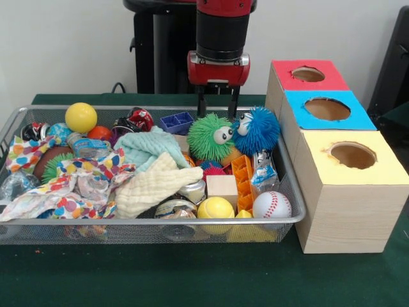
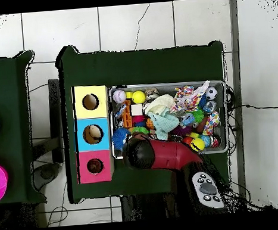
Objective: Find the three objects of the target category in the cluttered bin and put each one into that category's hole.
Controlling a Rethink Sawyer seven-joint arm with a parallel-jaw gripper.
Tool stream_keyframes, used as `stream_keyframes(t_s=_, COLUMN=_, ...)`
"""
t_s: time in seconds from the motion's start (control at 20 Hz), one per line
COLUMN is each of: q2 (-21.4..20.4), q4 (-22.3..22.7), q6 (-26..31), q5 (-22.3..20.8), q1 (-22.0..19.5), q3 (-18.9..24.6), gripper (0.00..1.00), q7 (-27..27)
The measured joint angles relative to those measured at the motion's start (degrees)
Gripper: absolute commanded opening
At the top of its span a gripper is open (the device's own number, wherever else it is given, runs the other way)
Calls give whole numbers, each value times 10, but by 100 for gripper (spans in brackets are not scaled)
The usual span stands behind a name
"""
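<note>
The wire mesh bin [image 1: 153, 222] is full of toys and cloths. The green spiky puffball [image 1: 209, 136] with googly eyes sits at its far right, touching the blue spiky puffball [image 1: 257, 130]. My gripper [image 1: 218, 114] hangs open and empty just above and behind the green puffball, its two black fingers [image 1: 201, 102] apart. I cannot make out the tiger plush. The red-topped box's round hole [image 1: 308, 74] is at the far right, beside the bin. In the overhead view the arm [image 2: 168, 155] covers the gripper. The blue puffball [image 2: 119, 137] shows at the bin's [image 2: 225, 116] corner near the red box's hole [image 2: 95, 166].
The blue-topped box [image 1: 327, 109] and the yellow-topped box [image 1: 353, 155] stand in a row nearer the camera. In the bin lie yellow balls [image 1: 81, 117], a white baseball [image 1: 271, 204], a spotted cloth [image 1: 77, 185], cream and mint cloths [image 1: 153, 182], an orange block [image 1: 241, 176] and a blue tray [image 1: 177, 121].
</note>
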Motion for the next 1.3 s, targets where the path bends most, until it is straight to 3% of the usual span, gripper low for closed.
stream_keyframes(t_s=0.5, q2=15, q4=-2, q6=-21, q5=-131, q1=-99, q3=110, gripper=100, q7=0)
stream_keyframes(t_s=0.8, q2=59, q4=-3, q6=-21, q5=-192, q1=-153, q3=186, gripper=100, q7=0)
stream_keyframes(t_s=1.3, q2=102, q4=-9, q6=-21, q5=-203, q1=-206, q3=254, gripper=100, q7=0)
